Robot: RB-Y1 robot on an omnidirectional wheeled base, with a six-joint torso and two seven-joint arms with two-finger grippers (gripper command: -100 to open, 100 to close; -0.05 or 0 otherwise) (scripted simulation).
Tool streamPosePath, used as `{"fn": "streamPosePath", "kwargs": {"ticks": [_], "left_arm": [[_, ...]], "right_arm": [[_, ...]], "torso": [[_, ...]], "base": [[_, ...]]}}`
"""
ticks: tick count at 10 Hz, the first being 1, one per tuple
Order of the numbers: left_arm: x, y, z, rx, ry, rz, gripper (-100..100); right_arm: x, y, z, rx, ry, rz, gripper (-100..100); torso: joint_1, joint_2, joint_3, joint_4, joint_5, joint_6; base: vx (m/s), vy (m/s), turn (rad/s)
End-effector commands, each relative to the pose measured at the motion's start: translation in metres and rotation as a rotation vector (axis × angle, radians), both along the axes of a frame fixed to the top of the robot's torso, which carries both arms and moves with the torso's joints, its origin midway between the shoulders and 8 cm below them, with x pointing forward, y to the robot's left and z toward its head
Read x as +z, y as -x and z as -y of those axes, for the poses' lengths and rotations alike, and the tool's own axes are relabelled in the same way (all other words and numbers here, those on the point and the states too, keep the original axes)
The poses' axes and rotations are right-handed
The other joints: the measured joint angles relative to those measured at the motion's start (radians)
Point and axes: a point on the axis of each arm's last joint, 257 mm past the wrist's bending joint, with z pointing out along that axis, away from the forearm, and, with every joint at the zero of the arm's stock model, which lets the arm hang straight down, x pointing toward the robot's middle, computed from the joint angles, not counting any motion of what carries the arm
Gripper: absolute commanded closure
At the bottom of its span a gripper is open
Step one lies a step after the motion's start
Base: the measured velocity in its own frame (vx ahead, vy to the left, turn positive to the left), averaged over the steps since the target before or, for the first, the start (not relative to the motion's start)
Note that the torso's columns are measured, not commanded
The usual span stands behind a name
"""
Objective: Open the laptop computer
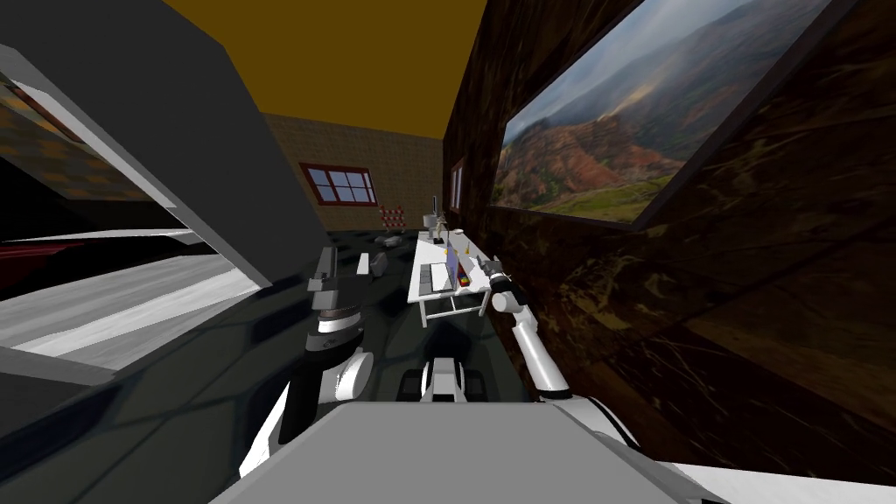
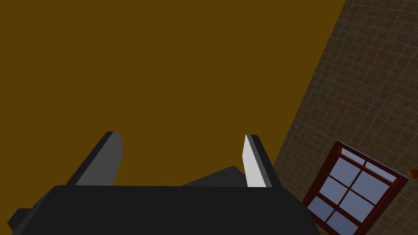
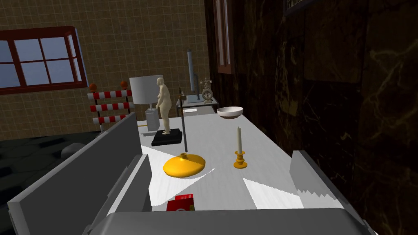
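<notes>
While R tool (image 3: 222,157) spread wide by laptop lid (image 3: 77,175), grips nothing | L tool (image 2: 182,134) spread, empty

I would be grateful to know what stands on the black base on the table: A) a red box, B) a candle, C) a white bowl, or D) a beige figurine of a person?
D: the right wrist view shows a beige figurine standing upright on the black base, with the candle apart from it.
</notes>
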Motion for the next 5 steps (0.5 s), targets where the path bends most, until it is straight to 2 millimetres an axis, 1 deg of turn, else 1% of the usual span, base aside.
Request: {"fn": "streamPosePath", "kwargs": {"ticks": [1,2,3,4,5], "left_arm": [[0.000,0.000,0.000,0.000,0.000,0.000,0],[0.000,0.000,0.000,0.000,0.000,0.000,0],[0.000,0.000,0.000,0.000,0.000,0.000,0],[0.000,0.000,0.000,0.000,0.000,0.000,0],[0.000,0.000,0.000,0.000,0.000,0.000,0]], "right_arm": [[-0.006,-0.013,-0.010,0.040,-0.085,-0.042,-100],[-0.011,-0.023,-0.019,0.069,-0.140,-0.077,-100],[-0.011,-0.023,-0.019,0.071,-0.151,-0.078,-100],[-0.015,-0.032,-0.028,0.100,-0.207,-0.114,-100],[-0.015,-0.032,-0.028,0.101,-0.216,-0.115,-100]], "torso": [[0.000,0.000,0.000,0.000,0.000,0.000],[-0.001,0.000,0.000,0.000,0.000,0.000],[-0.002,0.001,0.000,0.000,0.000,0.000],[-0.001,0.001,0.000,0.000,0.000,0.000],[-0.001,0.001,0.000,0.000,0.000,0.000]], "base": [[-0.017,-0.063,0.048],[-0.027,-0.081,0.088],[-0.024,-0.067,0.045],[-0.027,-0.065,0.073],[-0.019,-0.060,0.038]]}}
